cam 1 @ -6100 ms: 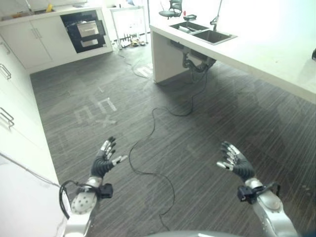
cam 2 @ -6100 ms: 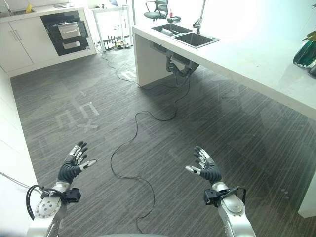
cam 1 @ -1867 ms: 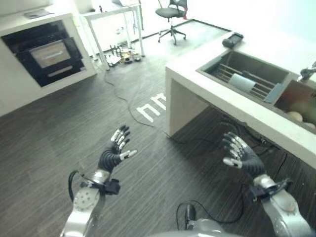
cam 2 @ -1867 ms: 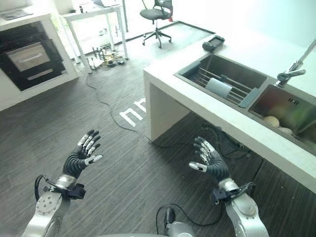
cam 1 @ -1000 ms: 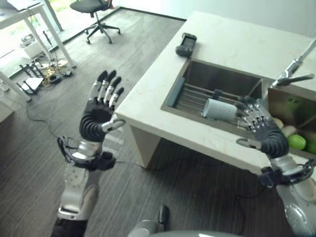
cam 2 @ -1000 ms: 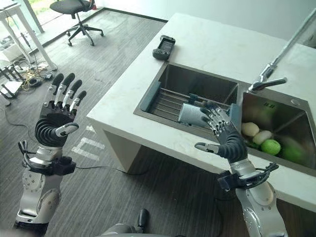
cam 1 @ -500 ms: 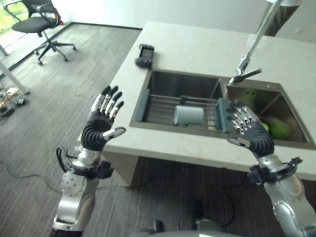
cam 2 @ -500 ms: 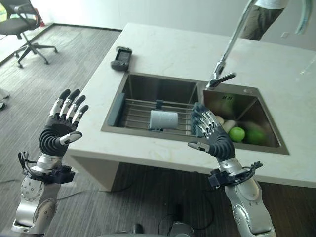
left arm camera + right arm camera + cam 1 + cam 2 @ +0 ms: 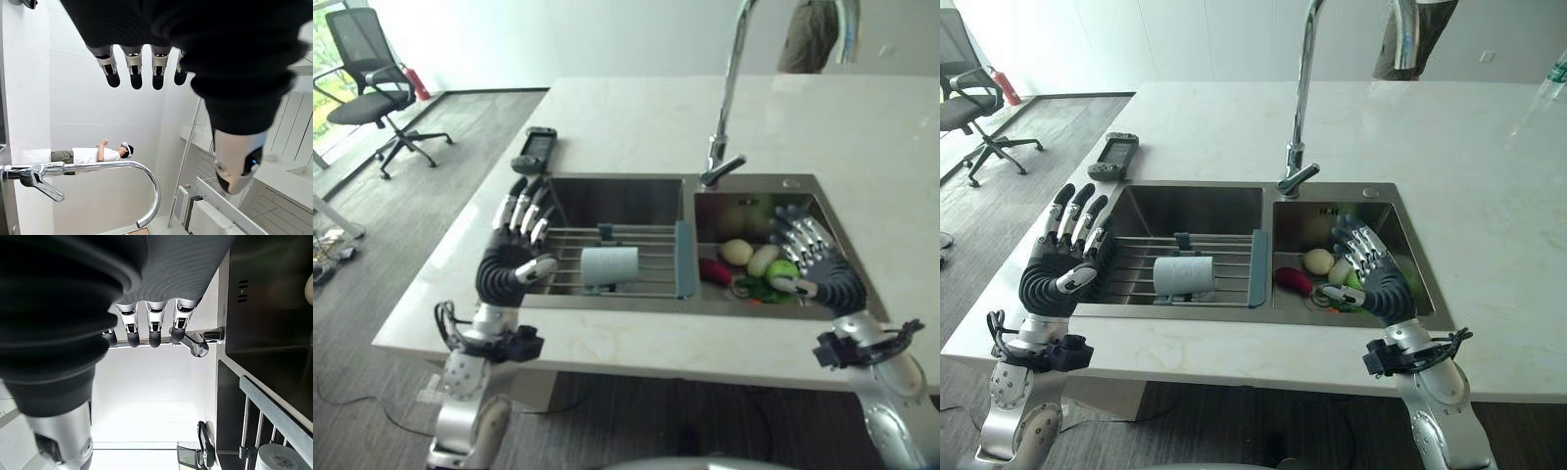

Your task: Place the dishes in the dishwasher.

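Note:
A pale cup [image 9: 609, 265] lies on its side on a wire rack [image 9: 1224, 257] in the left basin of a steel double sink [image 9: 607, 304]. My left hand [image 9: 509, 269] is raised over the sink's left end, fingers straight and open, holding nothing. Over the right basin's front right corner my right hand [image 9: 822, 276] is also open and empty. The left wrist view has straight fingers [image 9: 133, 68] with the faucet and a person past them. In the right wrist view the cup [image 9: 279, 458] lies well beyond the fingers [image 9: 149, 328].
The right basin holds a red, a pale and green vegetables [image 9: 749, 262]. A tall faucet [image 9: 724, 108] stands behind the sink. A black device [image 9: 534, 150] lies on the white counter, back left. A person [image 9: 808, 34] stands beyond the counter; an office chair [image 9: 372, 98] is far left.
The camera has swung round from the floor and now faces the sink squarely from close by. Both hands stay raised and open, now over the sink's two ends.

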### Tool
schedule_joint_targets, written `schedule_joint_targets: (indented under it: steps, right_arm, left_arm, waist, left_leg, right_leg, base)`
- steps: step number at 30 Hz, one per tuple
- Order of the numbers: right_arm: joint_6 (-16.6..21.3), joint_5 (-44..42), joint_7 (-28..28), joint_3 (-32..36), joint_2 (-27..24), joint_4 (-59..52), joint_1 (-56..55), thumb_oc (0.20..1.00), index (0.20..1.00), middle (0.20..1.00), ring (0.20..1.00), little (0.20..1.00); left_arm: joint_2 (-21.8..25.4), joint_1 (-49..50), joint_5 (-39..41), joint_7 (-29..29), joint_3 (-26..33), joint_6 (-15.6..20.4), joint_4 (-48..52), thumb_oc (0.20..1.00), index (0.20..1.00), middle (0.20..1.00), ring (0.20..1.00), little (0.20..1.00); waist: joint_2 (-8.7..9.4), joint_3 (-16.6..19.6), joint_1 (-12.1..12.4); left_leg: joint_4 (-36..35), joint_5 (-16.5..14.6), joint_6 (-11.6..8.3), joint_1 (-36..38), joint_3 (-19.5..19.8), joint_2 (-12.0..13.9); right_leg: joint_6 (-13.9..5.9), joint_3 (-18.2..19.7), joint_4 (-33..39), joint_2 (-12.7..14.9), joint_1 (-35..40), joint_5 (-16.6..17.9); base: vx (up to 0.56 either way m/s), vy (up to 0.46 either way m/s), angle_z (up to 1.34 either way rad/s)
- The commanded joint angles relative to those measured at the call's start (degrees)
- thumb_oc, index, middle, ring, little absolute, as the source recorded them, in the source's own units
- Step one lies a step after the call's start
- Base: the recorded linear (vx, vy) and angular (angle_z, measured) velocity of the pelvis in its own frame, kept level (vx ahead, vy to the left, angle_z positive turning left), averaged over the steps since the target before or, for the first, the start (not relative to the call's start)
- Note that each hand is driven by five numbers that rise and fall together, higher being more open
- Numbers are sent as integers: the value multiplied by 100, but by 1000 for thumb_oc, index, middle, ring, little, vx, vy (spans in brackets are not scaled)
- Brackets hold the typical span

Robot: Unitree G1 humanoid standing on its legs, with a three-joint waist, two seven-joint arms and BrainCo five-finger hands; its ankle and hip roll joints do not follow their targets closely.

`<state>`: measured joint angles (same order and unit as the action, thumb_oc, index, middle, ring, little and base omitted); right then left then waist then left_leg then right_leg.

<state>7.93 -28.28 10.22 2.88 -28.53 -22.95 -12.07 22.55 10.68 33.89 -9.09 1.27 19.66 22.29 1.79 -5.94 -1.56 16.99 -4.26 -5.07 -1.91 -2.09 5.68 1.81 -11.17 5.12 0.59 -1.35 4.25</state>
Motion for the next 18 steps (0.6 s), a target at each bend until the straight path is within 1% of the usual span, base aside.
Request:
schedule_joint_targets:
  steps: [1, 2, 3, 5, 6, 7, 8, 9, 11, 14, 15, 16, 17, 18]
  right_arm:
    - [160, -24, -176, 134, 39, -126, 498, 1000, 1000, 1000, 1000, 1000]
    - [164, 16, -198, 142, 51, -117, 513, 1000, 1000, 1000, 1000, 1000]
    - [174, 50, -204, 176, 36, -137, 506, 1000, 1000, 1000, 1000, 1000]
    - [178, -3, -181, 213, -52, -117, 529, 1000, 1000, 1000, 1000, 1000]
    - [155, -65, -161, 277, -108, -129, 487, 1000, 1000, 1000, 1000, 1000]
    - [130, -108, -153, 321, -117, -158, 429, 1000, 1000, 1000, 1000, 1000]
    - [95, -155, -141, 363, -94, -190, 344, 1000, 1000, 1000, 1000, 1000]
    - [89, -140, -154, 362, -58, -203, 290, 1000, 1000, 1000, 1000, 1000]
    - [7, -25, -184, 385, 33, -256, 247, 1000, 1000, 1000, 1000, 1000]
    - [-69, 130, -250, 313, 134, -262, 278, 1000, 1000, 1000, 1000, 1000]
    - [-99, 182, -281, 310, 103, -262, 326, 1000, 1000, 1000, 1000, 1000]
    - [-104, 192, -282, 312, 96, -259, 336, 1000, 1000, 1000, 1000, 1000]
    - [-94, 196, -284, 316, 70, -240, 363, 1000, 1000, 1000, 1000, 1000]
    - [-108, 197, -291, 308, 61, -219, 408, 1000, 1000, 1000, 1000, 1000]
  left_arm:
    - [182, -204, 221, -110, 96, 440, 119, 1000, 1000, 1000, 1000, 1000]
    - [181, -218, 211, -128, 90, 464, 108, 1000, 1000, 1000, 1000, 1000]
    - [168, -261, 163, -128, 66, 505, 98, 1000, 1000, 1000, 1000, 1000]
    - [169, -327, 30, -45, 42, 564, 67, 1000, 1000, 1000, 1000, 1000]
    - [225, -365, -177, 211, 81, 518, 25, 1000, 1000, 1000, 1000, 1000]
    - [266, -381, -196, 313, 97, 435, 0, 1000, 1000, 1000, 1000, 1000]
    - [312, -398, -128, 489, 153, 216, -54, 1000, 1000, 1000, 1000, 1000]
    - [321, -409, -172, 608, 204, 93, -86, 1000, 1000, 1000, 1000, 1000]
    - [342, -401, -125, 604, 377, -90, -116, 1000, 1000, 1000, 1000, 1000]
    - [345, -430, -506, 585, 483, -265, -61, 1000, 1000, 1000, 1000, 1000]
    - [399, -475, -539, 559, 516, -431, -15, 1000, 1000, 1000, 1000, 1000]
    - [401, -491, -574, 572, 520, -436, -10, 1000, 1000, 1000, 1000, 1000]
    - [450, -521, -799, 637, 548, -301, -5, 1000, 1000, 1000, 1000, 1000]
    - [512, -576, -1143, 641, 574, -307, -26, 1000, 1000, 1000, 1000, 1000]
  waist:
    - [-81, -55, -36]
    - [-105, -69, -24]
    - [-134, -97, 9]
    - [-136, -86, 0]
    - [-152, -44, -35]
    - [-154, -12, -53]
    - [-154, 39, -78]
    - [-152, 70, -78]
    - [-138, 103, -50]
    - [-107, 140, 10]
    - [-75, 156, 54]
    - [-70, 161, 61]
    - [-61, 168, 83]
    - [-54, 181, 96]
  left_leg:
    - [-1805, 582, 177, 537, -312, -265]
    - [-2025, 682, 140, 538, -319, -211]
    - [-2165, 861, 84, 400, -226, -152]
    - [-2199, 824, 98, 405, -197, -157]
    - [-2199, 756, 82, 407, -237, -133]
    - [-2199, 727, 80, 419, -264, -130]
    - [-2199, 690, 84, 458, -300, -122]
    - [-2199, 672, 93, 480, -305, -132]
    - [-2199, 624, 133, 524, -277, -178]
    - [-2199, 567, 186, 561, -235, -233]
    - [-2199, 528, 225, 591, -248, -263]
    - [-2199, 521, 231, 597, -248, -268]
    - [-2199, 493, 251, 612, -247, -286]
    - [-2199, 476, 270, 627, -244, -299]
  right_leg:
    - [-684, 405, -12, 213, 326, 102]
    - [-696, 426, -12, 219, 351, 69]
    - [-703, 480, -12, 232, 405, 5]
    - [-712, 431, -12, 289, 409, -34]
    - [-745, 349, -12, 342, 403, -41]
    - [-772, 286, -12, 378, 411, -33]
    - [-801, 211, -12, 420, 440, -40]
    - [-816, 168, -12, 441, 467, -43]
    - [-833, 112, -12, 479, 513, -60]
    - [-847, 104, -12, 505, 550, -71]
    - [-872, 80, -12, 536, 582, -76]
    - [-875, 74, -12, 541, 590, -79]
    - [-886, 61, -12, 557, 611, -90]
    - [-894, 51, -12, 572, 627, -92]
  base:
    - [63, 137, 6]
    - [45, 168, 11]
    - [24, 173, 15]
    - [9, 200, -2]
    - [23, 206, -26]
    - [73, 238, -19]
    - [99, 178, 6]
    - [116, 185, 20]
    - [95, 147, 12]
    - [75, 129, 12]
    - [64, 133, 22]
    - [53, 134, 32]
    - [30, 91, 33]
    - [31, 104, 32]
